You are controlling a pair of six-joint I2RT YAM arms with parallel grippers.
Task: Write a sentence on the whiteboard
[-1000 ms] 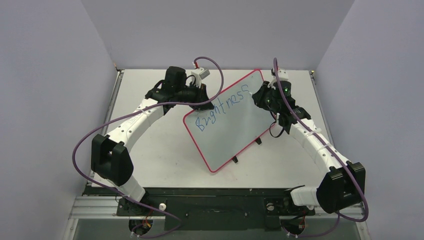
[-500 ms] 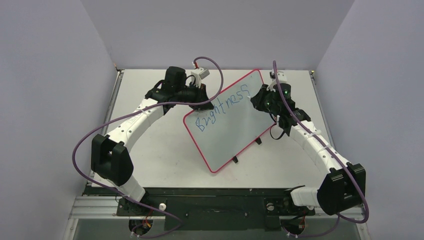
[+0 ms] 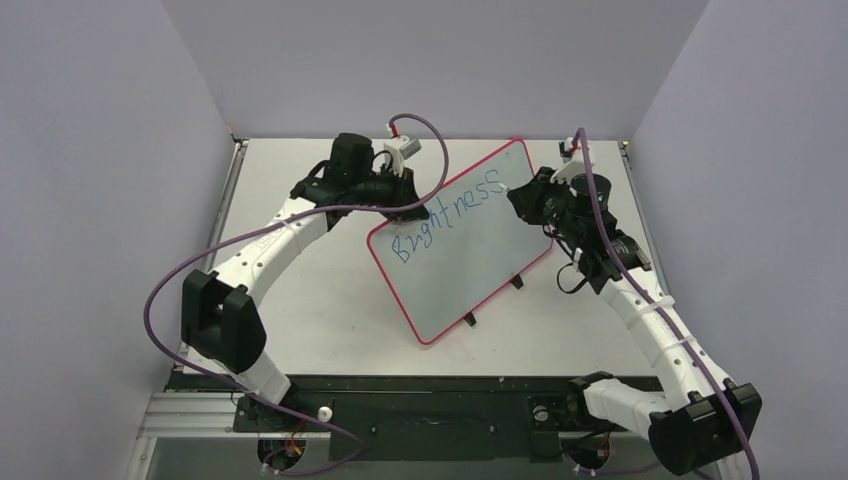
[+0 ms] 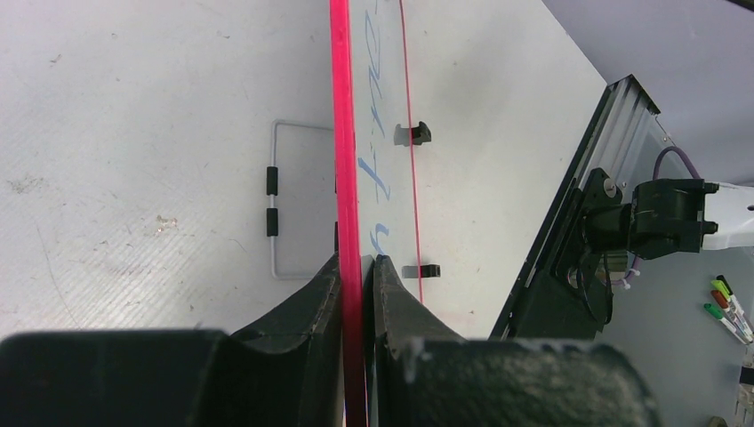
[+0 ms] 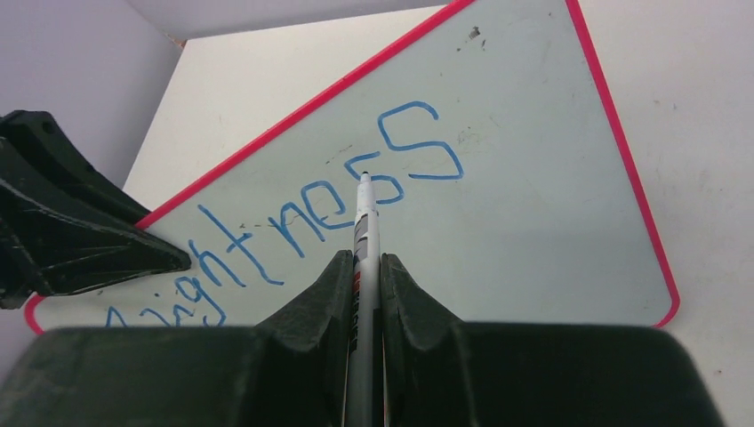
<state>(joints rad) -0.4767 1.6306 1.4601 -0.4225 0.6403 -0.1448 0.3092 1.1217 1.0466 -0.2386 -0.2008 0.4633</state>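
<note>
The whiteboard (image 3: pixel 470 262) stands tilted on the table, white with a thin red rim (image 4: pixel 342 133). On its face is one blue word of the sentence, "Brightness" (image 3: pixel 443 214), which also shows in the right wrist view (image 5: pixel 293 222). My left gripper (image 3: pixel 418 211) is shut on the board's upper left edge, a finger on each side of the rim (image 4: pixel 357 260). My right gripper (image 5: pixel 361 258) is shut on a silver marker (image 5: pixel 364 218). The marker's tip points at the last letters. I cannot tell whether it touches the board.
A wire stand (image 4: pixel 283 200) props the board from behind, and black feet (image 3: pixel 515 282) stick out at its lower edge. Grey walls close in the table on three sides. Spare markers (image 4: pixel 729 302) lie beyond the table's metal rail (image 4: pixel 587 178).
The right arm's elbow has swung out to the right and toward the near edge, and its wrist has drawn slightly back. The board, the writing and the left arm have stayed put.
</note>
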